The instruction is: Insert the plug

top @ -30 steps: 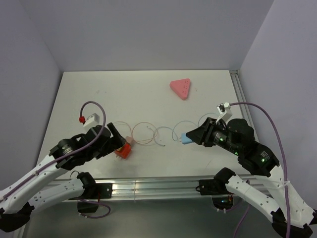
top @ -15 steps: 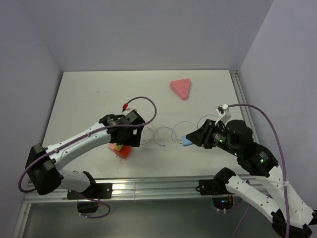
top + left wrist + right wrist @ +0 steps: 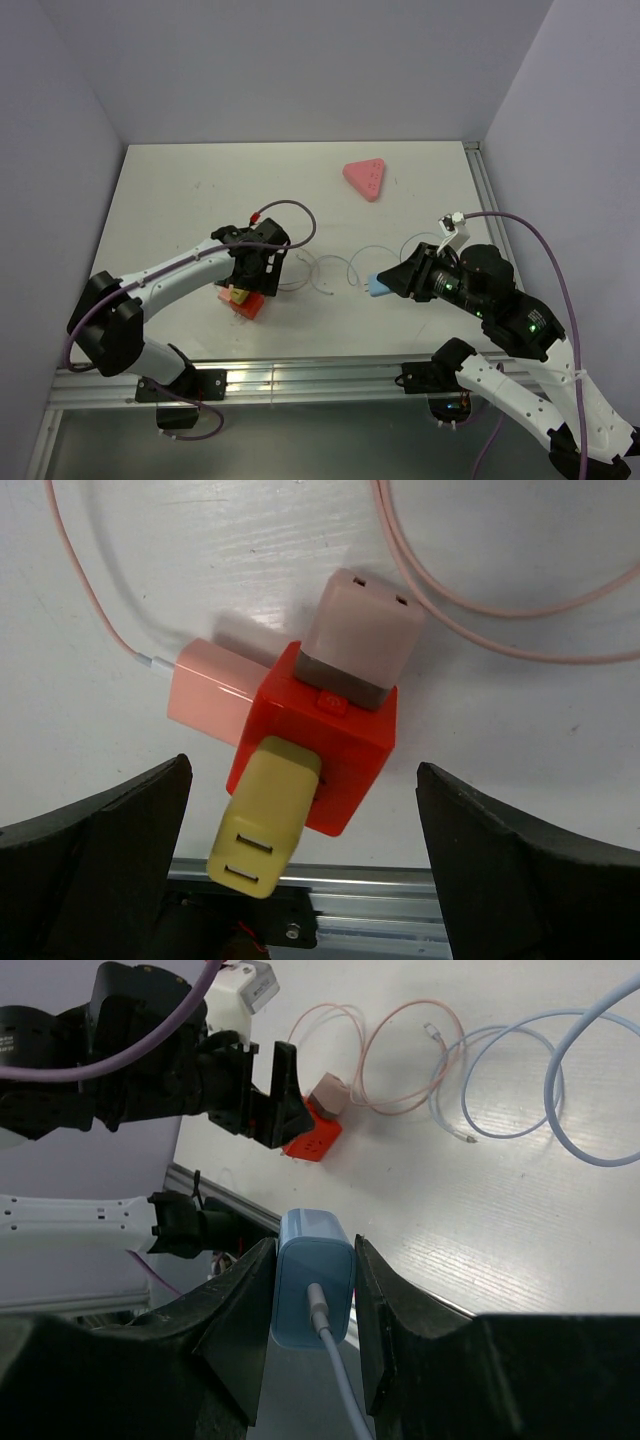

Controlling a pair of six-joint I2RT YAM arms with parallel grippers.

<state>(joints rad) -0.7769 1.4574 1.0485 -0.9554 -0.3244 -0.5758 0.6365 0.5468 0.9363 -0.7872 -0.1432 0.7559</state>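
The plug [image 3: 314, 1282], a small light-blue box with a pale cable out of its back, is pinched between my right gripper's [image 3: 314, 1256] fingers. In the top view the plug [image 3: 380, 286] hangs well above the table, right of centre. My left gripper [image 3: 303, 776] points down with its fingers wide open on either side of an orange-red block [image 3: 340, 742]. That block carries a yellow adapter [image 3: 262, 820] and a pinkish-grey adapter [image 3: 360, 638]. Nothing is held by the left gripper [image 3: 254, 272]. The pink triangular socket strip [image 3: 365, 179] lies far back, apart from both grippers.
Thin pink cable loops [image 3: 290, 268] and a pale-blue cable loop [image 3: 352, 268] lie between the two grippers. A metal rail [image 3: 320, 375] runs along the table's near edge, close in front of the orange-red block [image 3: 250, 303]. Walls close in the left, back and right.
My left arm has swung down over the orange-red block, so its gripper now points down at it with the fingers a little wider. The right gripper has barely moved with the plug.
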